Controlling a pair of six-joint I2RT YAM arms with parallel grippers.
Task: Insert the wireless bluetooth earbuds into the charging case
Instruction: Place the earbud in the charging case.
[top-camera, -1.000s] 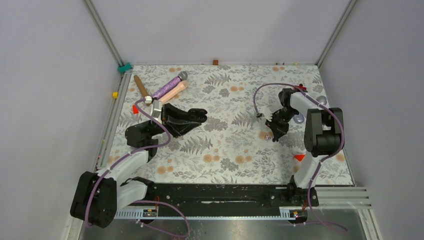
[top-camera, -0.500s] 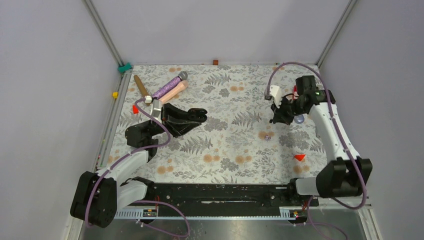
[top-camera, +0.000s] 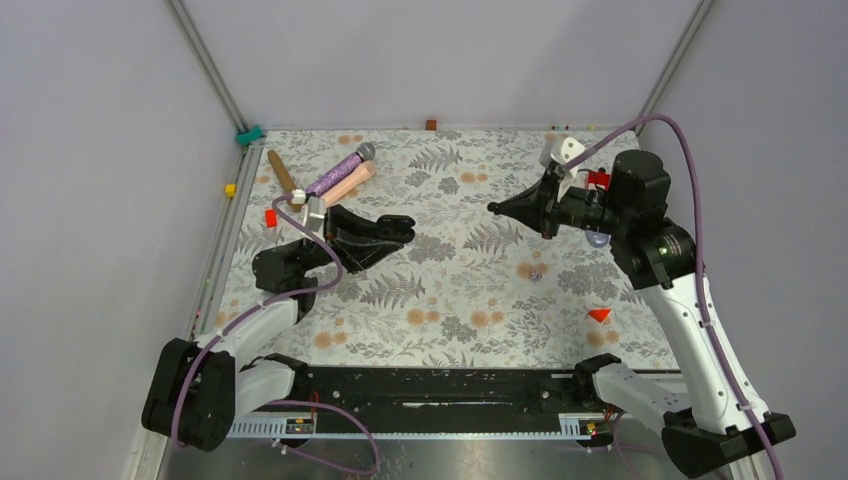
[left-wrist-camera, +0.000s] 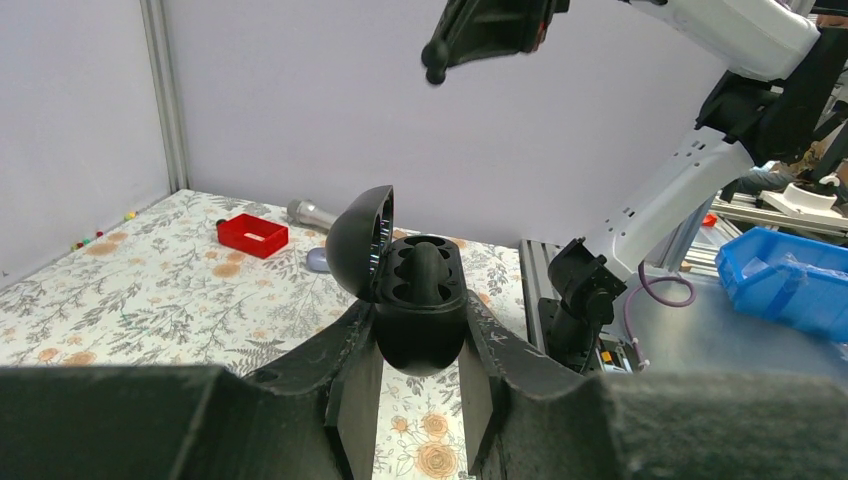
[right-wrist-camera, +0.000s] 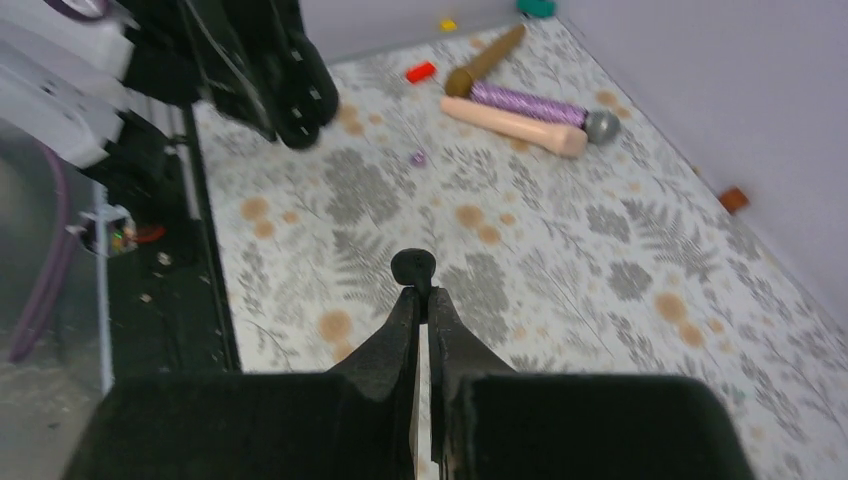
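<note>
My left gripper (left-wrist-camera: 421, 322) is shut on the black charging case (left-wrist-camera: 418, 300), which it holds high above the floral table with its lid (left-wrist-camera: 360, 240) swung open to the left. Seen from above, the case (top-camera: 398, 229) sits left of centre. My right gripper (right-wrist-camera: 420, 296) is shut on a small black earbud (right-wrist-camera: 413, 267) that sticks out past its tips. It hangs high over the table's middle (top-camera: 497, 208), to the right of the case and above it (left-wrist-camera: 436, 62). A purple earbud (top-camera: 535, 273) lies loose on the table.
A purple glitter microphone (top-camera: 333, 176), a beige one (top-camera: 352, 181) and a brown stick (top-camera: 281, 171) lie at the back left. A red tray (left-wrist-camera: 252, 233) and a lavender object (top-camera: 597, 239) sit at the right. Small red pieces (top-camera: 599, 314) dot the cloth.
My right arm has lifted off the table near the purple earbud and reached left toward the middle, with the black earbud in its tips. The left arm and case stayed put.
</note>
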